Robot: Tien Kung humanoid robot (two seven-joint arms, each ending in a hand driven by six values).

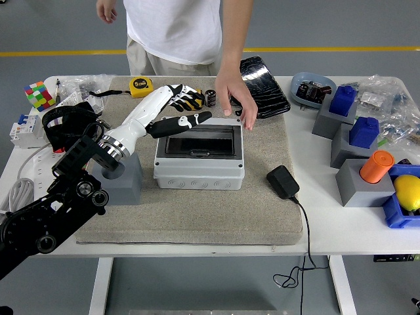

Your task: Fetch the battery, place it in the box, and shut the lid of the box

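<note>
The grey box (199, 172) sits on the beige mat with its dark see-through lid (199, 141) lying flat and closed. What is inside does not show. My left hand (189, 109), white with black fingers, hovers above the box's far left corner, spread and holding nothing. A small black cylinder (210, 98) stands just behind the box, next to a yellow tape measure (194, 100). A person's hand (235, 100) hangs relaxed over the box's far right corner, apart from it. My right arm is out of view.
A grey block (126, 182) stands left of the box under my forearm. A black adapter (283, 182) with its cable lies to the right. A second tape measure (140, 84), a black case (263, 80), a Rubik's cube (38, 95) and blue blocks (354, 115) surround the mat.
</note>
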